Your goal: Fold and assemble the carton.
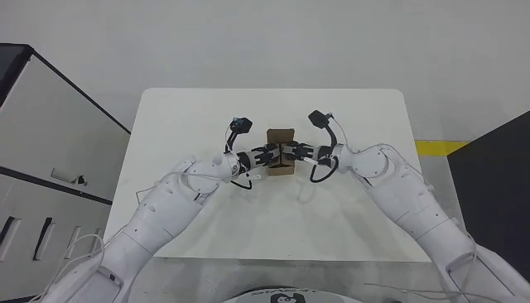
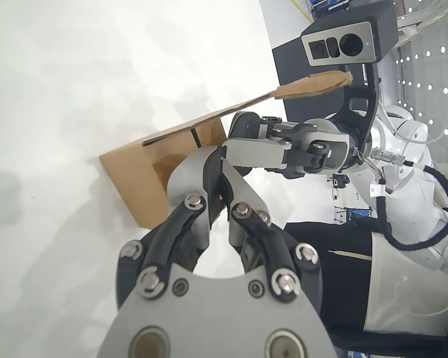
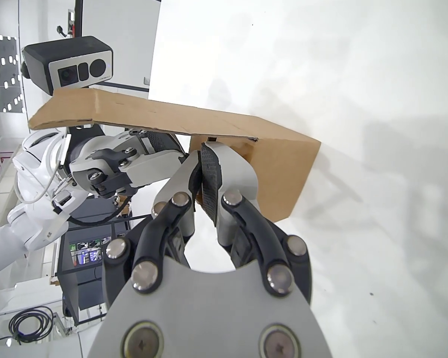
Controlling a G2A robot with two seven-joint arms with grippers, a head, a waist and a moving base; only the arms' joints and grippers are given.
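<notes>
Left gripper [image 2: 219, 163]: jaws narrow, almost closed, with a sliver of brown board showing between the pads. Reads as a pinch on a thin edge of the carton [image 2: 134, 173].

Right gripper [image 3: 203, 167]: same story. It's narrow, with a strip of board between the pads, holding the carton from the opposite side.

In both wrist views the two sets of fingertips come in head-on. They sit just beside each other and look to be touching at the carton's open side.

Carton sits on the table [image 1: 190, 137] with its base flat and one closed brown side wall facing each wrist camera. Lid flap [image 3: 97, 109] is up and untucked, and it stands upright on the far side of both grippers. In the left wrist view it's edge-on and ends in a rounded tab. The flap stands just beyond the fingers. Can't tell if it touches them.

From the top view:
- The carton is about mid-width on the table, nearer the far edge than the near one.
- Bare white tabletop shows on every side of the carton, with the widest stretch toward the robot.
- All table edges are well apart from the carton.
- Both forearms angle in from the near corners.

A grey cabinet [image 1: 41, 113] stands off the table's left edge and a dark panel [image 1: 497, 187] off the right. Neither is near the grippers.
</notes>
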